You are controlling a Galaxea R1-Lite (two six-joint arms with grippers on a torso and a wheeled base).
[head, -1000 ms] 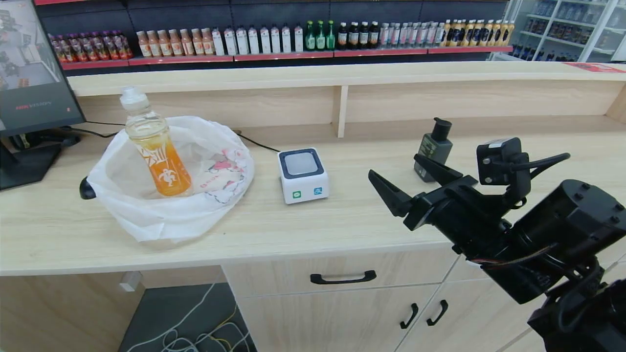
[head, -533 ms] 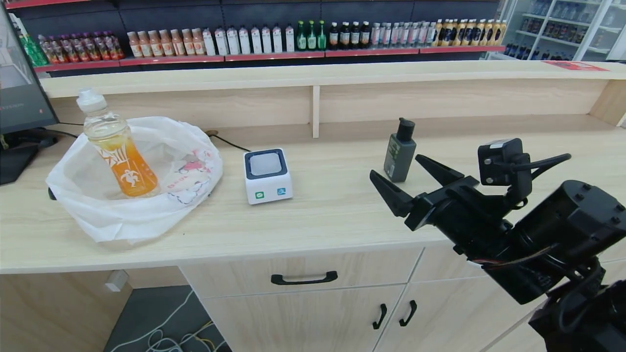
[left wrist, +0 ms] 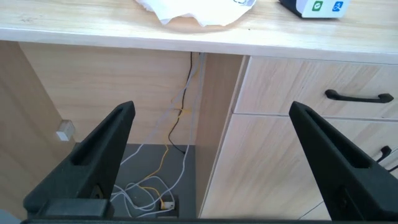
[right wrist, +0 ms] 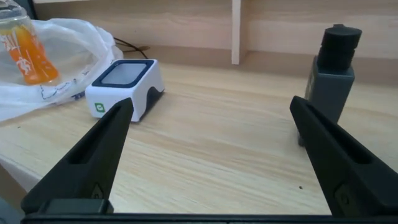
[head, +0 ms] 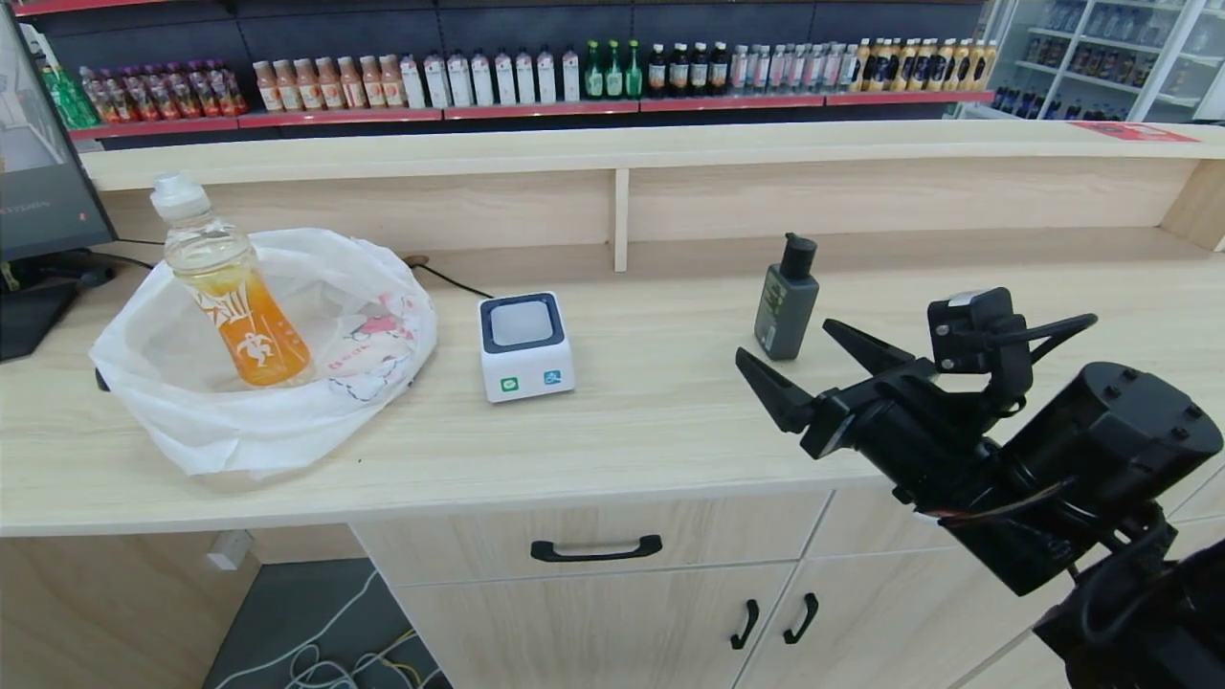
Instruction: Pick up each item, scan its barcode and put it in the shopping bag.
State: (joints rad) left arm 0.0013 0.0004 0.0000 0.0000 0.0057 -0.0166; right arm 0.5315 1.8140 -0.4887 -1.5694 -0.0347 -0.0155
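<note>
Evidently one item bagged, one waiting on the pale worktop.
White shopping bag slumps open left of the scanner, mouth up, likely to take drops from above; right gripper hovers right of the scanner, jaws spread wide toward the grey bottle, apparently set for a side grasp; left gripper hangs below the scanner's level before the cabinet fronts, jaws apart, empty; orange drink bottle leans inside the bag; the scanner is a white cube, window up; the grey bottle, flat-sided, black-capped, labelled, stands upright well right of the scanner.
</note>
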